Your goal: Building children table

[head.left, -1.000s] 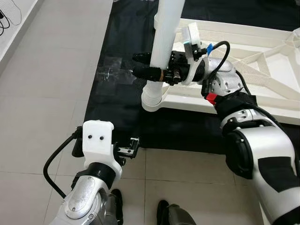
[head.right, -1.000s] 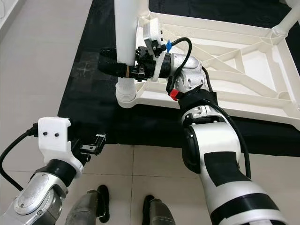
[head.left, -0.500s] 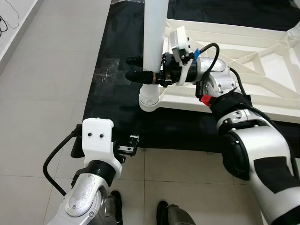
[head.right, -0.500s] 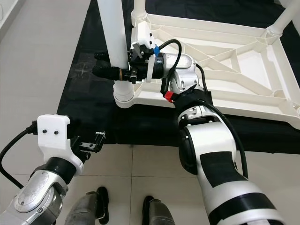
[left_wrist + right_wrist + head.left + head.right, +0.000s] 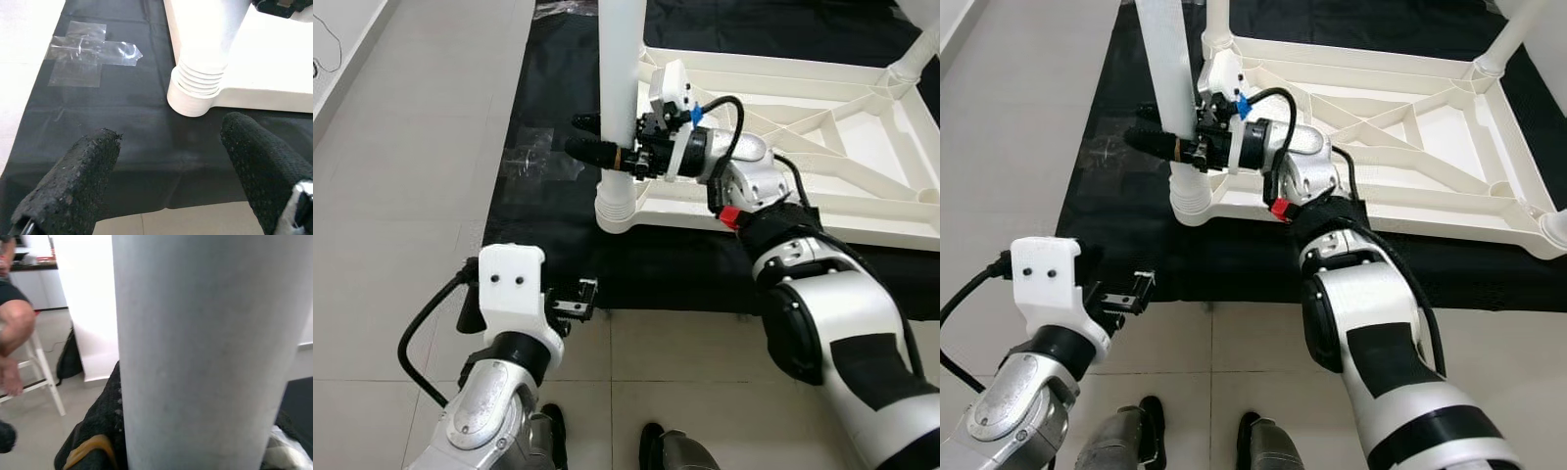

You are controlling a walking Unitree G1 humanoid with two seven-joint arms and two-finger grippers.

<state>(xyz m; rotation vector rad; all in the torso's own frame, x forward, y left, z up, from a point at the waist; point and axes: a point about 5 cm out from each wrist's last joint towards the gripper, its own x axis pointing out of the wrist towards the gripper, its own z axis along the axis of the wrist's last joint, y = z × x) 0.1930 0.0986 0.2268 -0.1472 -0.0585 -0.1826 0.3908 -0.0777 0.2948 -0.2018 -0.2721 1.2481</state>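
table top: the white plastic table top [image 5: 822, 147] is lying upside down on a black mat [image 5: 558, 225] spread over a raised work table. My guess is it's flipped so the ribbed underside and the corner sockets face up and the legs can go in from above.

leg: the white table leg [image 5: 618, 88] is at the corner of the table top nearest the robot's left, its ribbed end sitting in the round corner socket [image 5: 620, 209]. Long axis is pretty much vertical, pointing straight up out of the socket toward the camera, maybe leaning a hair.

right gripper: the right gripper [image 5: 597, 149] reaches across and has its black fingers closed around the leg a little above the socket, one on each side. Looks like it's steadying or twisting the leg into the threads; I can't tell if it's fully seated.

left gripper: the left gripper [image 5: 576, 299] hangs low by the near edge of the mat, fingers [image 5: 73, 181] spread apart with nothing between them. It's aimed at that same corner, probably on standby.

other legs: more white legs stand up at the far corners, e.g. far right [image 5: 1508, 39], so the job looks well along.

extras: a patch of clear tape [image 5: 88, 51] is stuck on the mat beside the corner. A person's bare legs on a white stool [image 5: 29, 367] show in the background.
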